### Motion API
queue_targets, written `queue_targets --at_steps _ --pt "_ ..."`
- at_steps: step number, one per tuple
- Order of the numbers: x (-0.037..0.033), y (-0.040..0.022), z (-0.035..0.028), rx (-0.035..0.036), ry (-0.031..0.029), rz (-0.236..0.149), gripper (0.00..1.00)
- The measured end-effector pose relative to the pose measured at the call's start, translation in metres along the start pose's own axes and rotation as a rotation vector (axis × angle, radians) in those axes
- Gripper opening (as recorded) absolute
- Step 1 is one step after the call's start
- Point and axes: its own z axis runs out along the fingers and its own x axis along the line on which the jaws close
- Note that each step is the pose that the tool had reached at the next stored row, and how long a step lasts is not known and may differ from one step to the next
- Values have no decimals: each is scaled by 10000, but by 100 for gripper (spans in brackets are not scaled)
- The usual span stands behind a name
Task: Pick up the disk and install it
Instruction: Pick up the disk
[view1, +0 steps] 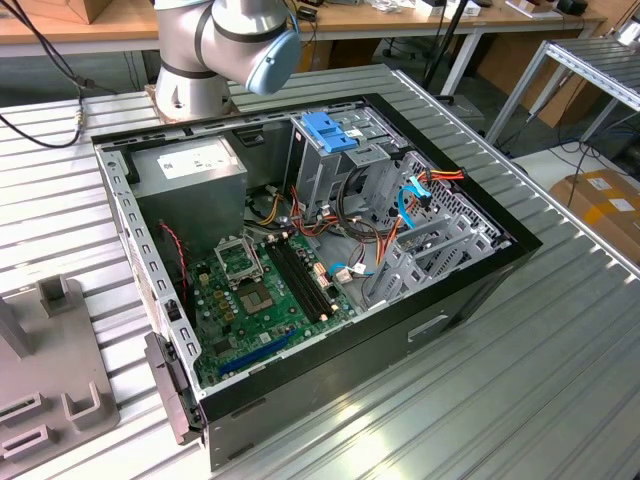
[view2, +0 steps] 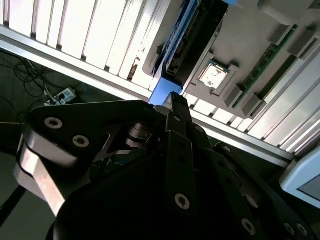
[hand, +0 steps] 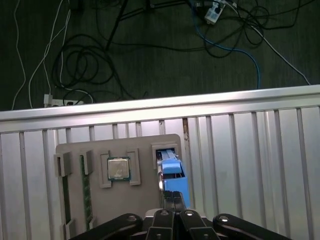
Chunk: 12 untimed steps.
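The disk (hand: 172, 170) stands on edge in a slot of a grey fixture plate (hand: 145, 200), its light-blue rail facing the camera. In the second wrist view the disk (view2: 192, 45) runs as a dark slab with a blue edge across that plate (view2: 250, 40). My gripper (hand: 173, 196) hangs directly over the near end of the blue rail, its two black fingertips close together with no gap showing. The same gripper (view2: 176, 100) reaches the blue edge, and I cannot tell whether it touches. The arm's base joint (view1: 220, 50) rises out of the exterior view.
A processor chip (hand: 118, 168) and a memory stick (hand: 86, 192) sit in the plate's other pockets. The open computer case (view1: 470, 290) holds a drive cage with a blue bracket (view1: 328, 130), a power-supply box (view1: 190, 170) and a green mainboard (view1: 260, 290). Beyond the ribbed table edge (hand: 160, 107), cables cover the floor.
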Motion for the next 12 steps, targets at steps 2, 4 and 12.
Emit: queue_targets --at_steps 2,4,12 --pt "-23 2 3 -2 -12 0 11" --pt "-36 3 3 -1 -14 -1 11" --pt "-37 4 8 43 -18 0 11"
